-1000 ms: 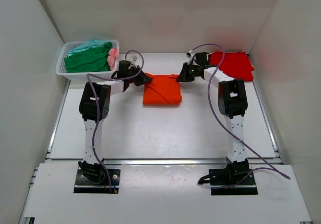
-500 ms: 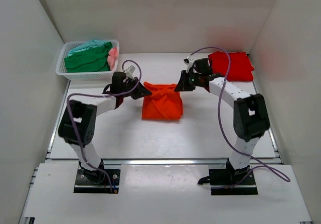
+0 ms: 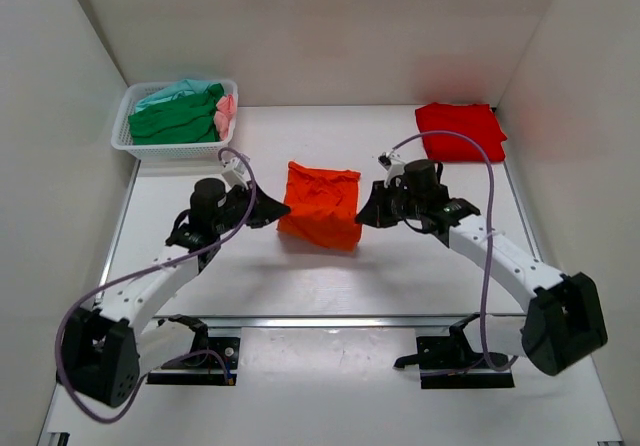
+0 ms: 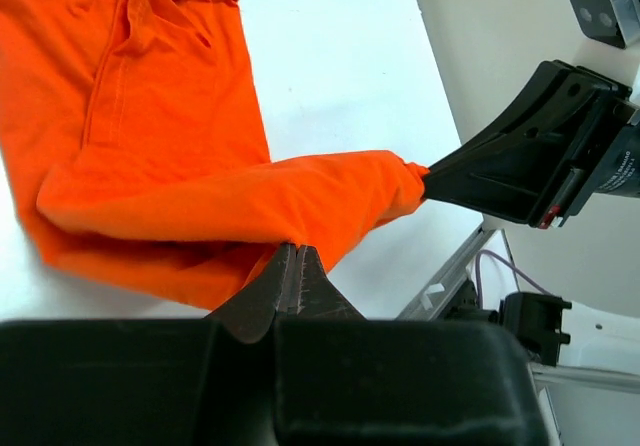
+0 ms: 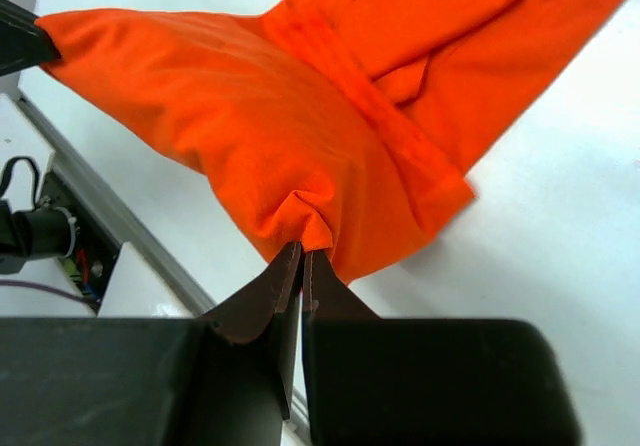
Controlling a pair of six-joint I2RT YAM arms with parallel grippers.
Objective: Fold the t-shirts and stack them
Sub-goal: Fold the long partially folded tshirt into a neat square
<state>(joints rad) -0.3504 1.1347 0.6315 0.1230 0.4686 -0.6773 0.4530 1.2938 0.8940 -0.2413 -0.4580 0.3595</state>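
A bright orange t-shirt [image 3: 322, 204] lies partly folded at mid-table, its near edge lifted off the surface. My left gripper [image 3: 284, 209] is shut on that edge's left corner, seen pinched in the left wrist view [image 4: 293, 248]. My right gripper [image 3: 362, 215] is shut on the right corner, bunched at its tips [image 5: 303, 249]. The cloth stretches between the two grippers [image 4: 250, 201]. A folded red t-shirt [image 3: 460, 131] lies flat at the back right. Green, teal and pink t-shirts [image 3: 180, 113] sit heaped in the basket.
The white mesh basket [image 3: 130, 144] stands at the back left by the wall. White walls close in both sides and the back. A metal rail [image 3: 330, 319] runs along the table's near edge, with both arm bases on its near side.
Both grippers have pulled the orange t-shirt's edge from the far side toward the near edge, lifting it. The right gripper closed fully. Both arms swung toward the near edge and higher.
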